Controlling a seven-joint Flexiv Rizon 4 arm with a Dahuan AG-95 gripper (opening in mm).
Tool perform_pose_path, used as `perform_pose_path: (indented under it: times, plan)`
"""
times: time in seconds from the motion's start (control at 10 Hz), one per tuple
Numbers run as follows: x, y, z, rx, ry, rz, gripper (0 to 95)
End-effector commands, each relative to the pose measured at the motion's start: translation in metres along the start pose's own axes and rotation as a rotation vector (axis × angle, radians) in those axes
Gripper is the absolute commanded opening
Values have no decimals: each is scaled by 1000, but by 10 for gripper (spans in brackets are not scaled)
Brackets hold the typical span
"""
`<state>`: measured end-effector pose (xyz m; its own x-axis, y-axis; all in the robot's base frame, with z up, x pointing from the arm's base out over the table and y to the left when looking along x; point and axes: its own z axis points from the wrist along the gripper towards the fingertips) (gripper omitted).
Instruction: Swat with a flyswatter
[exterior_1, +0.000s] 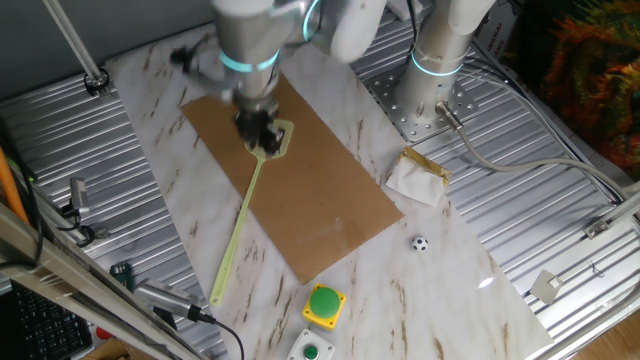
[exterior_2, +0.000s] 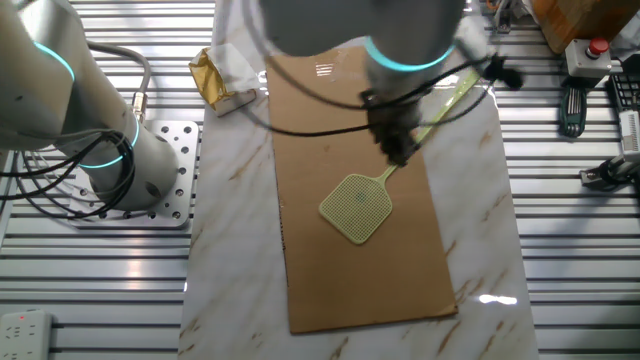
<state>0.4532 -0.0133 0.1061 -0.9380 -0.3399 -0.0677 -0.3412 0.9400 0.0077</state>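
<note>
While my black two-finger gripper (exterior_2: 397, 148) moves empty above the pale yellow-green plastic flyswatter (exterior_2: 357, 206), mesh head lies on the brown cardboard board (exterior_2: 340, 270); no swat stroke's underway. Next: move away, leaving it lying.

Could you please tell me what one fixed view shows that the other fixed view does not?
Only one fixed view shows the green button on its yellow base, the small ball and the swatter's handle end. Only the other fixed view shows the flyswatter's mesh head unobstructed and the tools at the right edge. Both show the flyswatter, the pincer in the air above it, the brown board and the wrapper.
</note>
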Motion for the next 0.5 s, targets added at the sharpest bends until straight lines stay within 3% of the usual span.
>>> perform_pose_path:
  times: [0.1, 0.5]
  plan:
    - [75, -32, -38, -28, -13, 437, 380]
    - [75, -32, -38, -36, -14, 441, 380]
